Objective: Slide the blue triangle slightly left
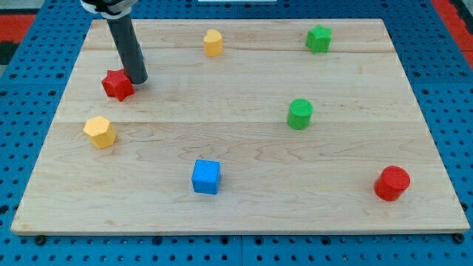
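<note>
1. Nearest the camera are the red cylinder (392, 183), near right, and the blue block (206, 176), near centre of the wooden board (244, 214). The blue block is a cube, so I take for the task's triangle the other blue piece, mostly hidden just behind my rod.
2. My tip (137, 80) is down on the board at the far left, just beside or touching the right side of the red star-shaped block (117, 85). It is a bare rod with nothing to spread or pinch, and it holds nothing.
3. The relation that matters: the mostly hidden blue piece lies close behind my rod, at far left. A leftward push needs contact on that piece's right face, so I judge the tip must get round to that side first.
4. The yellow block (99, 131) sits near left, well apart from the blue one, so a slight slide should not reach it.
5. The green cylinder (300, 114), green star (318, 38) and far yellow block (213, 42) lie off that route.
</note>
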### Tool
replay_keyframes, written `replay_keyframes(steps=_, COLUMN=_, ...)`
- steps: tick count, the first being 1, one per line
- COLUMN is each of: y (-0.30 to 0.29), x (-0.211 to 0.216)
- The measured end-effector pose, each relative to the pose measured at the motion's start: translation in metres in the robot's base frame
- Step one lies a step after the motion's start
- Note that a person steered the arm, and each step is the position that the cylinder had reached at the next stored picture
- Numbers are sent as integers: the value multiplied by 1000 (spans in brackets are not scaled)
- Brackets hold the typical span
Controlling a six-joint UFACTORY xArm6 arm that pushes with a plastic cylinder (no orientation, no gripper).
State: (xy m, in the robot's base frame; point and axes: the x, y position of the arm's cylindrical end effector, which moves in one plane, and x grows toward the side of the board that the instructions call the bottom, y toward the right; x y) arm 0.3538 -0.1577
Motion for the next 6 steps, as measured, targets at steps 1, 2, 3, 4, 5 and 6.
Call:
replay_keyframes(steps=1, y=29, x=-12)
replay_keyframes(steps=2, y=25, x=-35)
replay_keyframes(steps=3, y=-10, x=-64)
replay_keyframes(steps=4, y=-26, x=-63)
replay_keyframes(steps=5, y=-27, x=-61)
replay_keyframes(steps=6, y=-9, x=-45)
